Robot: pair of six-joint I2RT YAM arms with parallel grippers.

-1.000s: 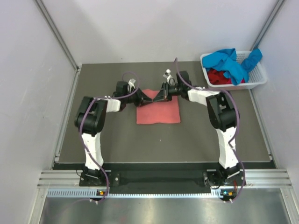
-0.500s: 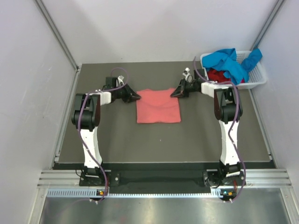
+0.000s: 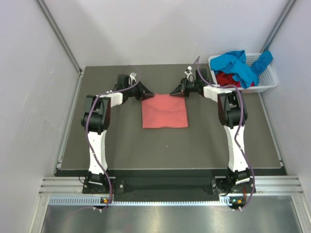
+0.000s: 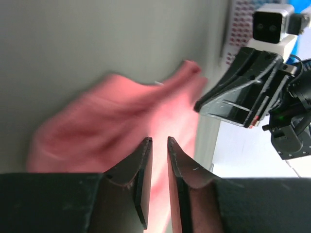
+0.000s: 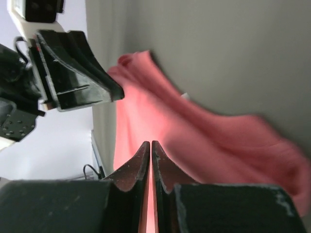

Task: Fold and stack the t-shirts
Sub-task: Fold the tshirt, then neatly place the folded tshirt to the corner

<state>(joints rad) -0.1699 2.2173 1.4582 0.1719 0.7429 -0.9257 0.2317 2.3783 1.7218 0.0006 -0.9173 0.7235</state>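
Entered as salmon-pink t-shirt (image 3: 164,111). Lay folded to a rough rectangle, flat at the middle of the bench (image 3: 121,145), between the two arms and well apart from the white slotted basket (image 3: 257,89) at the far right corner. Showed blurred in both wrist views.

Judged soft, light and limp. Likely to sag and fall open if lifted by one point, to crease rather than break, and to drag on the dark matte surface rather than slide. Best taken at a pair of corners or along one folded edge, pinched deep enough to catch every layer, then carried level.

Found the left gripper (image 4: 159,140) at the far left corner of the cloth, parted by a narrow slit, with nothing seen pinched in it. Found the right gripper (image 5: 150,143) at the far right corner, closed to a hairline; could not tell of any cloth caught there.

Also listed: bright blue t-shirt (image 3: 238,65), draped over the basket rim, and dark red t-shirt (image 3: 224,80), bunched inside beneath it. Judged both unfolded and not yet dealt with.

Found no brand, print or legible writing on any cloth. Noted a small white fleck (image 5: 183,95) at the far edge of the salmon-pink t-shirt, possibly a neck label, too small to read.
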